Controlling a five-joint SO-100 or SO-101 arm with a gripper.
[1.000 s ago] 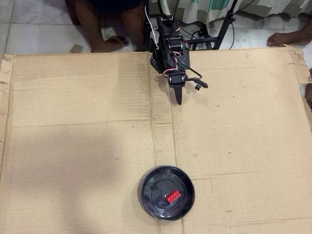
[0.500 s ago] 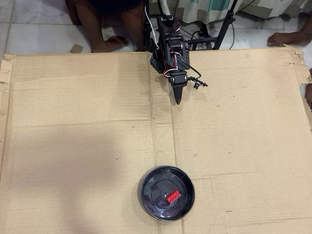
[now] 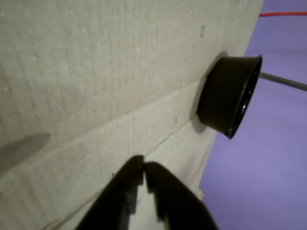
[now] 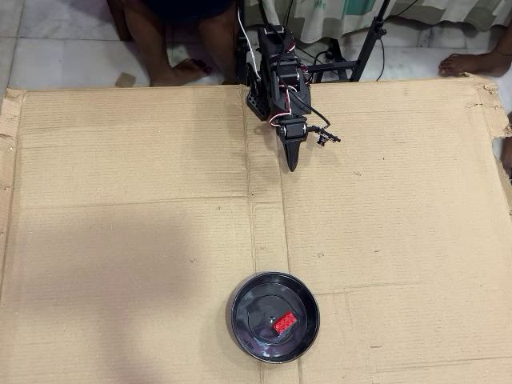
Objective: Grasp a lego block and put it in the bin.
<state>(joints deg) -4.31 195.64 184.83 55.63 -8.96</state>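
Note:
In the overhead view the red lego block (image 4: 283, 322) lies flat inside the round black bin (image 4: 274, 318) near the bottom edge of the cardboard. My gripper (image 4: 292, 164) hangs far from it, close to the arm's base at the top, pointing down the sheet with its jaws together and nothing between them. In the wrist view the shut gripper (image 3: 143, 165) rises from the bottom edge, and the bin (image 3: 229, 95) shows side-on at the right; the block is hidden behind the bin's wall there.
A large cardboard sheet (image 4: 120, 224) covers the work area. The arm's black base (image 4: 270, 72) and its cables sit at the top edge. People's legs and feet (image 4: 172, 48) stand on the tiled floor beyond the cardboard.
The gripper has barely moved. The block and bin have not moved.

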